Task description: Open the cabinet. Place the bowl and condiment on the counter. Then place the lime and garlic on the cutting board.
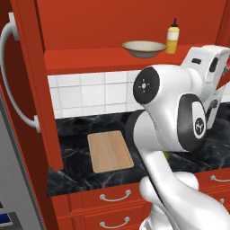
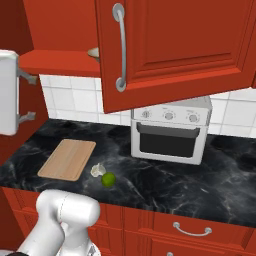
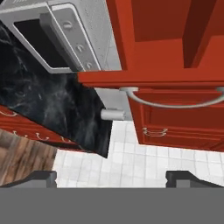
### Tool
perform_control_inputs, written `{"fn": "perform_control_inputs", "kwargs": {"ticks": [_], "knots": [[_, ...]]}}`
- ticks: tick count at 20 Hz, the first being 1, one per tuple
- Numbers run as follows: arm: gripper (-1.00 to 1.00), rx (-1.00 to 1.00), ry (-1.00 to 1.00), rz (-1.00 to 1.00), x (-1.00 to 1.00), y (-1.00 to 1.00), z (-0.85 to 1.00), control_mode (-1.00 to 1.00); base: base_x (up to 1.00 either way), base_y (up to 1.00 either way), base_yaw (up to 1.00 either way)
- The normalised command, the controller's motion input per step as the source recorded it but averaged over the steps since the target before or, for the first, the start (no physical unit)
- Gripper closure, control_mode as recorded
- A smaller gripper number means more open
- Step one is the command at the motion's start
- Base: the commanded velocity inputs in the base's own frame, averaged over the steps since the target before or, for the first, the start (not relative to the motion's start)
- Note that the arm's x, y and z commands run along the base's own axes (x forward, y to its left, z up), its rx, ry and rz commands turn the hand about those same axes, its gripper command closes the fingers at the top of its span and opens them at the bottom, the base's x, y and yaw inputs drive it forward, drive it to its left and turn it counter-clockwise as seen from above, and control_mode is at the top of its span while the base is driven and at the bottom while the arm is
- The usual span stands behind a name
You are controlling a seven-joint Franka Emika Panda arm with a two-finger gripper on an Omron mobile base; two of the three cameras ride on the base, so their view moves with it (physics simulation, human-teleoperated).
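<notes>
Left base view showed the cabinet (image 1: 27, 90) with its door swung wide, so the first step looked done. On the shelf inside, the bowl (image 1: 143, 48) sat next to the condiment bottle (image 1: 172, 39), which stood upright just at its right; neither had been brought down to the counter (image 1: 72, 148) yet. The cutting board (image 1: 110, 151) lay bare on the counter below the shelf. From the right base view, the garlic (image 2: 98, 170) and the lime (image 2: 108, 179) rested on the counter just off the board's right edge, touching or nearly so, with a toaster oven (image 2: 170, 132) farther right. In the hand view the fingers (image 3: 112, 177) stood spread wide with nothing between them, pointed toward a cabinet door and its handle (image 3: 175, 98). By my judgement, all four placements remained.
</notes>
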Motion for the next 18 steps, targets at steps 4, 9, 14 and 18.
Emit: {"fn": "perform_control_inputs", "kwargs": {"ticks": [4,9,14,18], "knots": [[-1.00,-0.02,0.01,-0.16,0.38,-0.25,0.00,-1.00,0.00,0.00,0.00],[-1.00,-0.02,0.01,-0.16,0.35,-0.25,0.00,-1.00,0.00,0.00,0.00],[-1.00,-0.02,0.00,-0.15,0.38,-0.20,0.00,-1.00,0.00,0.00,0.00],[-1.00,-0.02,0.01,-0.15,0.38,-0.23,0.00,-1.00,0.00,0.00,0.00]]}}
